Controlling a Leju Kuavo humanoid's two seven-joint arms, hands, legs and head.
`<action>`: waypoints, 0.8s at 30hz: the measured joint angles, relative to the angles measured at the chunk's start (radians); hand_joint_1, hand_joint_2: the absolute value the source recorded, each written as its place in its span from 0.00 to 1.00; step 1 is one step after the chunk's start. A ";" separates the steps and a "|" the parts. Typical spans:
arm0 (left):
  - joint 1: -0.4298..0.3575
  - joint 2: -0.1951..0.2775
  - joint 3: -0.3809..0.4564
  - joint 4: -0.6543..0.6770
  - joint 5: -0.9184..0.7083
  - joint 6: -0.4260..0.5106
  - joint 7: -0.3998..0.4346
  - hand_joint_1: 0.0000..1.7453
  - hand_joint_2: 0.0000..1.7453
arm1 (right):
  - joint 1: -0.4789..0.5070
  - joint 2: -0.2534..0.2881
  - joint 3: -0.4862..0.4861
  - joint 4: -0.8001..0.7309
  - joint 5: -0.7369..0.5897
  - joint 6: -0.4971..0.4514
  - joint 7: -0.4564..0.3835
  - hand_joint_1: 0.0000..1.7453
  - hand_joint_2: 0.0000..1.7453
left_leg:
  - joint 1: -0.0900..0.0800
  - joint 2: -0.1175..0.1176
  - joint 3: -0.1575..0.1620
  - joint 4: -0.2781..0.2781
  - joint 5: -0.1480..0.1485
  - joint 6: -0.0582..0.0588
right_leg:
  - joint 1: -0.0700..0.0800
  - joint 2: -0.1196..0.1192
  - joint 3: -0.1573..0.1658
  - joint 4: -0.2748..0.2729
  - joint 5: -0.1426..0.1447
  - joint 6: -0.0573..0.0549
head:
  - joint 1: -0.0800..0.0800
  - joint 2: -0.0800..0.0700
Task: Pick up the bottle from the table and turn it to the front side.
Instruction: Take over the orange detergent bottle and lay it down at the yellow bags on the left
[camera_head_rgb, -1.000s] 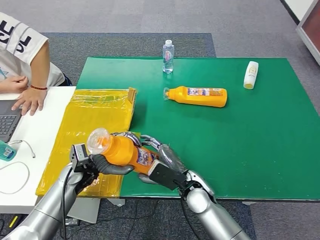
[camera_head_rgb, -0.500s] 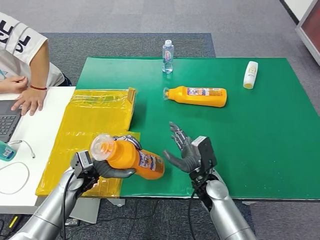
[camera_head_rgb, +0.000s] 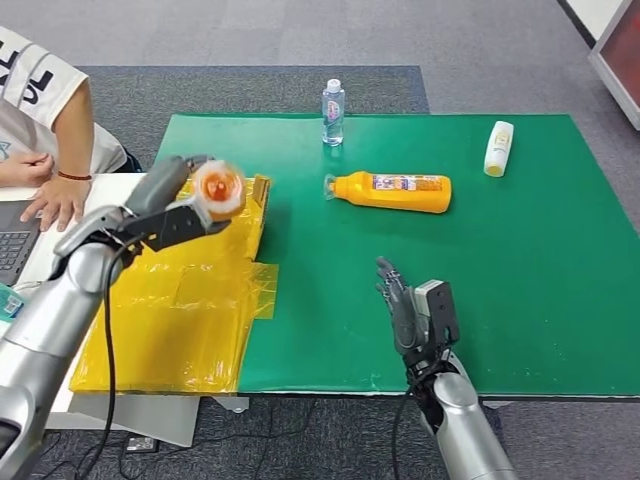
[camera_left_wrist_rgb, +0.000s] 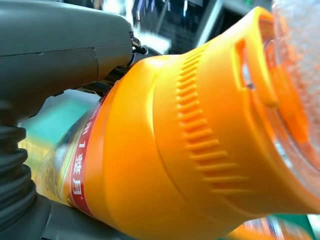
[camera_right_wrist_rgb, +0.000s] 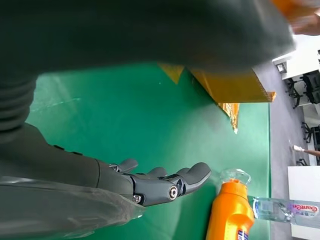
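Observation:
My left hand (camera_head_rgb: 162, 210) grips an orange bottle (camera_head_rgb: 216, 191) with a clear cap, raised above the yellow plastic sheet (camera_head_rgb: 181, 300), its cap end facing me. Up close the left wrist view has the orange bottle (camera_left_wrist_rgb: 181, 150) with its ribbed shoulder and a red label, my grey thumb lying along it. My right hand (camera_head_rgb: 401, 312) hovers open near the front edge of the green table (camera_head_rgb: 528, 290), fingers apart and holding nothing. A second orange bottle (camera_head_rgb: 392, 191) lies on its side further back; its capped neck (camera_right_wrist_rgb: 231, 200) lies beyond my right hand's fingers (camera_right_wrist_rgb: 166, 181).
A small clear water bottle (camera_head_rgb: 332, 111) stands at the table's back edge and a white bottle (camera_head_rgb: 499, 148) lies at the back right. A person sits at the white desk (camera_head_rgb: 53, 270) on the left, hand (camera_head_rgb: 56, 200) by a laptop.
My left hand has lifted the orange bottle from low near the table's front up and back over the yellow sheet. My right hand let go of it and drew back to the right, fingers spread.

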 joint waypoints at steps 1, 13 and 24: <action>-0.036 0.002 -0.009 0.001 -0.009 -0.002 0.016 1.00 1.00 | 0.000 0.003 0.000 0.003 0.004 -0.002 0.000 0.00 0.00 | 0.000 0.000 0.000 0.000 0.000 0.000 | 0.000 0.000 0.000 0.000 0.000 0.000 | 0.000 0.000; -0.365 0.067 -0.245 0.182 0.245 -0.394 0.032 1.00 1.00 | -0.055 0.028 0.022 0.064 0.002 0.013 -0.029 0.00 0.00 | 0.000 0.004 -0.002 0.000 0.002 -0.002 | 0.000 0.004 -0.004 0.001 0.003 -0.002 | 0.000 0.000; -0.481 0.208 -0.514 0.386 0.604 -0.581 0.036 1.00 1.00 | -0.150 0.045 0.107 0.173 -0.035 0.034 -0.051 0.00 0.00 | 0.002 0.005 -0.009 0.000 0.006 -0.006 | 0.003 0.006 -0.012 0.003 0.005 -0.005 | 0.000 0.000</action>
